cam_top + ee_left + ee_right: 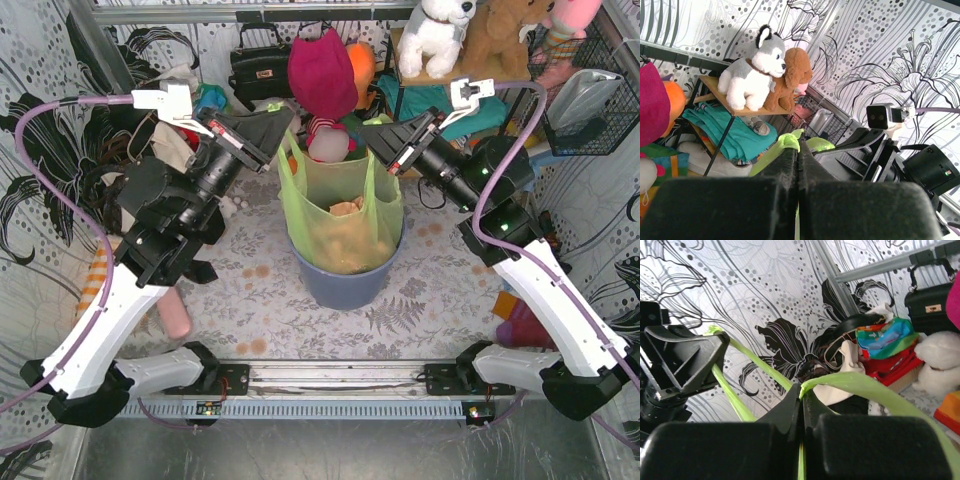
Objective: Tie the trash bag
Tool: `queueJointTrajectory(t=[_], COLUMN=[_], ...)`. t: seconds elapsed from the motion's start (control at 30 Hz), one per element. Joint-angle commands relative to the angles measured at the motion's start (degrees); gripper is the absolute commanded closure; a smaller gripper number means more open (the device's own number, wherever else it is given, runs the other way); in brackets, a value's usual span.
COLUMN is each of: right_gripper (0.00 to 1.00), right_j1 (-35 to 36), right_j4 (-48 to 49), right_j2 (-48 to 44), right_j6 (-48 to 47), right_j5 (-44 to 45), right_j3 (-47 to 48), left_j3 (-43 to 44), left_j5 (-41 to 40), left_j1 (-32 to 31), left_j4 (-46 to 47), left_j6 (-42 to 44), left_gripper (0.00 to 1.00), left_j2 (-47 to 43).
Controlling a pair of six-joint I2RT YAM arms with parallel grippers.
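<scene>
Lime-green trash bag sits in the blue-grey bin mid-table, between my two arms. My left gripper is pinched fully closed on the left handle strip. My right gripper is clamped likewise on the right handle strip. Both strips are lifted above the bin, apart.

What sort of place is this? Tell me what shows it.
Probably a staged robot booth dressed like a cluttered room: floral-patterned wall panels, plush toys on a shelf, a black handbag at the back.
</scene>
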Motion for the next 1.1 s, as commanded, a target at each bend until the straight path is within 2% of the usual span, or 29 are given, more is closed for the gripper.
queueJointTrajectory(t=[0.0,0.2,0.33,0.5,0.77,0.9,1.07], right_gripper=[1.00,1.00,1.00,1.00,1.00,1.00,0.89], right_j1=[-0.1,-0.1,-0.1,-0.1,-0.1,-0.1,-0.1], right_j4=[0.9,-0.5,0.1,1.0,0.0,-1.2,-2.6], right_j2=[-1.1,1.9,3.0,2.5,-0.6,-2.0,-2.9], right_j6=[-1.5,-3.3,-3.3,-2.7,-2.5,-3.3,-4.3], right_j5=[2.2,-0.2,-1.6,-1.3,1.7,2.8,3.3], right_j3=[0.8,10.8,14.2,12.1,3.4,2.9,3.4], left_j3=[0.6,10.0,12.5,10.5,4.5,2.7,0.4], left_j5=[-1.5,0.2,-0.3,-2.4,-6.0,-5.7,-6.0], left_j1=[0.4,0.5,0.5,0.5,0.6,0.6,0.6], left_j4=[3.5,0.5,-0.7,-0.7,-0.8,-1.5,-1.7], left_j6=[0.2,2.8,4.6,5.1,5.6,4.9,4.5], left_gripper=[1.00,1.00,1.00,1.00,1.00,0.85,0.68], left_j2=[0.8,5.0,4.9,3.2,0.7,0.0,-1.5])
